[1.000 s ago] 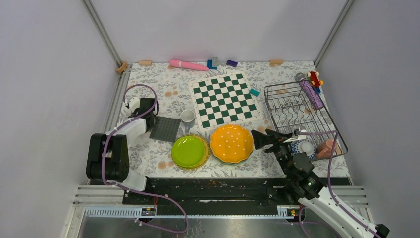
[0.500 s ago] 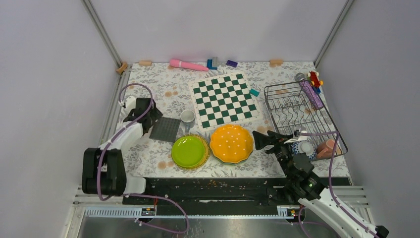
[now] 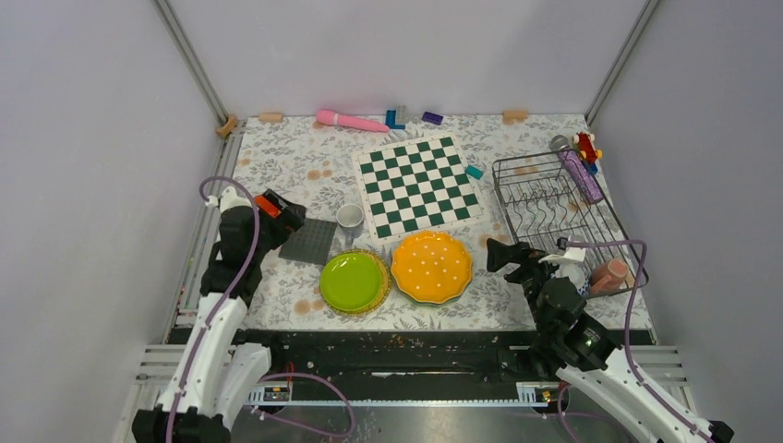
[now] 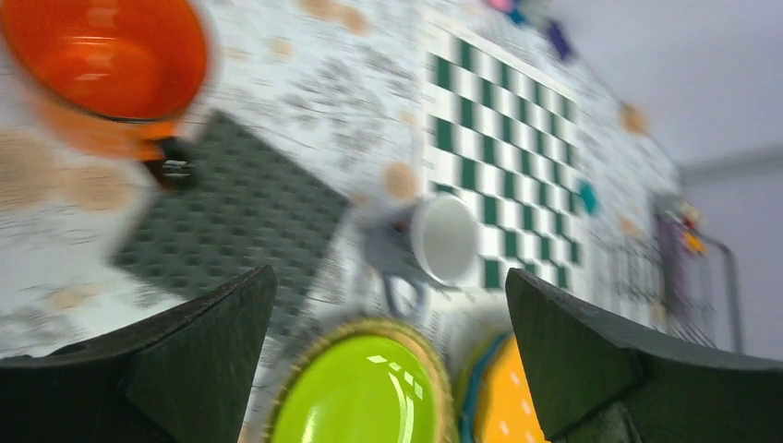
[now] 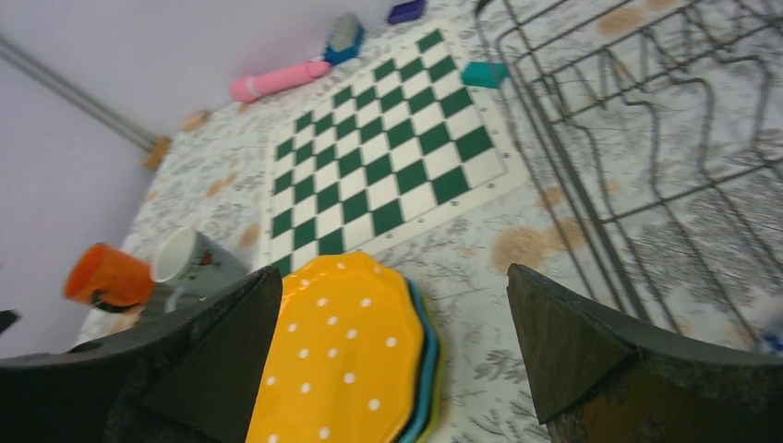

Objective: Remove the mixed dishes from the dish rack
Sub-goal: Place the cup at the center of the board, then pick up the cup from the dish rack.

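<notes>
The dish rack stands at the right. A pink cup and a blue-and-white patterned bowl lie at its near end. On the table lie a lime-green plate and an orange dotted plate stacked on a teal plate. A white cup stands upright. An orange cup lies by the grey baseplate. My left gripper is open and empty beside it. My right gripper is open and empty between the orange plate and the rack.
A green-and-white chessboard lies mid-table, and the grey studded baseplate sits left of the plates. A purple tube and a red toy rest at the rack's far corner. A pink wand and small blocks line the back edge.
My left gripper has opened, letting go of the orange cup beside the baseplate, and the left arm has risen and swung back. My right gripper has shifted slightly right, toward the rack.
</notes>
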Tool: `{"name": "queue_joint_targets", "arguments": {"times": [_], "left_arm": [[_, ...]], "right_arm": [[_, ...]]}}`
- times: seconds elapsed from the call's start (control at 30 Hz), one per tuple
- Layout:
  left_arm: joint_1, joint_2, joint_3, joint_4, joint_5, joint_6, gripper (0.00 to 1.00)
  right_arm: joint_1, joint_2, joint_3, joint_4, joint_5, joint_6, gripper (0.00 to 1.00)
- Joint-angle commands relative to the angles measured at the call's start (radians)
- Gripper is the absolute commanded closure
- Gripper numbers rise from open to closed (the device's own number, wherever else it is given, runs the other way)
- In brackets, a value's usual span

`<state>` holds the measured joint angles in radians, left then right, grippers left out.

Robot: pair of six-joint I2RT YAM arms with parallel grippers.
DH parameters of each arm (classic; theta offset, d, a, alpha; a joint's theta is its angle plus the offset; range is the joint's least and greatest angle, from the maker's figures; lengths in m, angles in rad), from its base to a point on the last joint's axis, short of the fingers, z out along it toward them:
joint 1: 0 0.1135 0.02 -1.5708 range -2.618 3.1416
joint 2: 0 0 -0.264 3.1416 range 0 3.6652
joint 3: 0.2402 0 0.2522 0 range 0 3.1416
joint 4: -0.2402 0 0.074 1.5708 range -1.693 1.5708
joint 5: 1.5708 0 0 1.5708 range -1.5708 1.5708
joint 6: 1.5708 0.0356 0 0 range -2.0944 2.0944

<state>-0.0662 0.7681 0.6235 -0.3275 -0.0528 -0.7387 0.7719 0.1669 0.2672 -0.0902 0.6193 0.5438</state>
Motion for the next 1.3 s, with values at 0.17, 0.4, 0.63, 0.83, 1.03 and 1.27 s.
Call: {"name": "queue_joint_targets", "arguments": {"times": [0.17,0.4,0.63,0.83,1.03,1.27], "left_arm": [[-0.11,-0.201,-0.099,0.213,0.44,0.086,0.01],[-0.161,-0.19,-0.112,0.242,0.469,0.092,0.01],[-0.161,-0.189,-0.12,0.241,0.473,0.091,0.01],[-0.162,-0.173,-0.122,0.24,0.464,0.091,0.01],[-0.162,-0.145,-0.12,0.238,0.459,0.096,0.01],[-0.162,-0.141,-0.123,0.216,0.407,0.108,0.01]], "right_arm": [[-0.004,0.231,0.306,-0.416,0.378,0.075,0.02],[-0.122,0.48,0.593,-0.656,0.369,0.028,0.02],[-0.6,0.679,0.73,-0.677,0.008,-0.079,0.02],[-0.821,0.793,0.724,-0.709,-0.048,-0.047,0.02],[-0.945,0.856,0.648,-0.629,-0.097,-0.073,0.02],[-1.056,0.896,0.617,-0.59,-0.045,-0.024,0.02]]}}
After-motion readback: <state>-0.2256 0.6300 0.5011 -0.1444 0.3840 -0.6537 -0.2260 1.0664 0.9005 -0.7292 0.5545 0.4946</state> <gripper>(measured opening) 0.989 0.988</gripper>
